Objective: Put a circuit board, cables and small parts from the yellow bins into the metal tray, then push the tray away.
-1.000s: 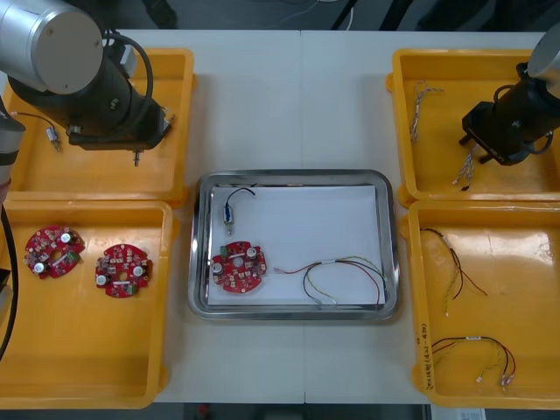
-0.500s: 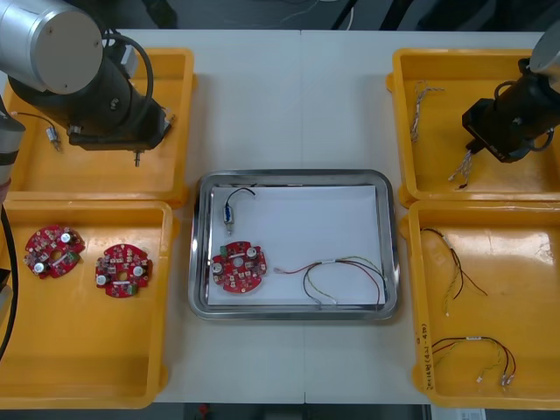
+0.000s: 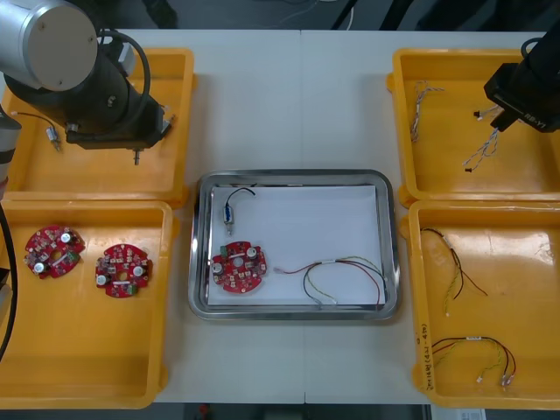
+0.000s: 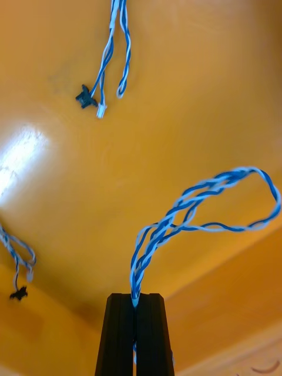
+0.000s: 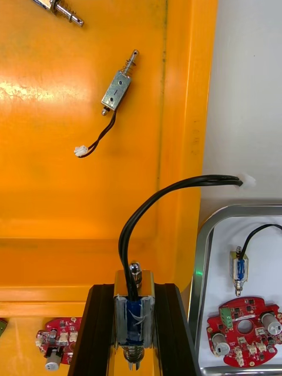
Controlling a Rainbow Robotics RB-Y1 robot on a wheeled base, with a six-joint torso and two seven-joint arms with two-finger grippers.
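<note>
Pinching a blue-white cable (image 4: 194, 202) partway along, the right gripper (image 4: 136, 301) hangs over the far right bin (image 3: 446, 179), and the cable dangles free with a loop bowing out sideways. The hold looks thin, so a fast swing toward the tray (image 3: 293, 175) could let the cable slip and drop on the tabletop (image 3: 289, 96). The loose loop could also catch the bin wall or the tray rim. A spare cable (image 4: 114, 53) lies in that bin, well apart, so there is little tangle risk there.

The left gripper (image 5: 134, 292) sits over the far left bin (image 3: 87, 179), clamped on a small part (image 5: 134, 317) whose black lead (image 5: 158, 202) arches up and out. That lead could snag the bin wall, or land across the board (image 3: 238, 267) already in the tray.
</note>
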